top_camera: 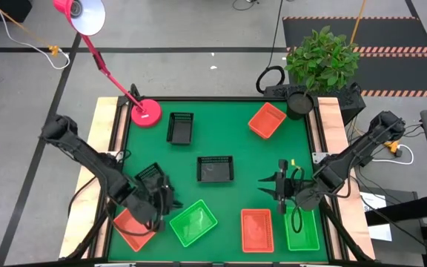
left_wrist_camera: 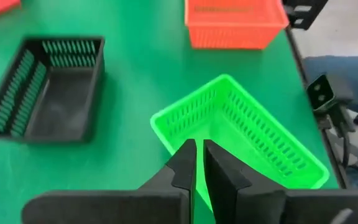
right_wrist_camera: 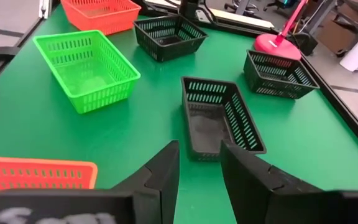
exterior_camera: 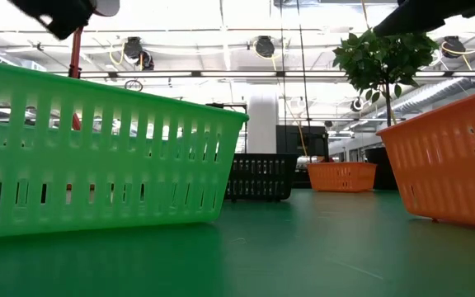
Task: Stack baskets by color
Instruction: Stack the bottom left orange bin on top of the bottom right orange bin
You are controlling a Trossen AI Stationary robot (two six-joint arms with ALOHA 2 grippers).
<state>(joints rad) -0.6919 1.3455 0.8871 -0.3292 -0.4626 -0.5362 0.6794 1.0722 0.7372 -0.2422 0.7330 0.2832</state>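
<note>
Black baskets [top_camera: 149, 176] stand on the green table at the far left [top_camera: 180, 127], in the middle [top_camera: 215, 169] and beside my left arm. Red-orange baskets sit at the far right [top_camera: 267, 120], near right [top_camera: 256, 230] and near left [top_camera: 133, 226]. A green basket [top_camera: 193, 222] lies near the front, another [top_camera: 302, 237] at the front right. My left gripper [top_camera: 165, 200] hangs shut over the green basket [left_wrist_camera: 241, 137], touching nothing. My right gripper [top_camera: 273, 185] stands open, pointing at the middle black basket [right_wrist_camera: 219, 118], nothing between its fingers.
A pink lamp base [top_camera: 146, 113] stands at the table's far left corner, its arm leaning out beyond the edge. A potted plant [top_camera: 321, 59] stands past the far right corner. Wooden rails run along the table's left and right edges.
</note>
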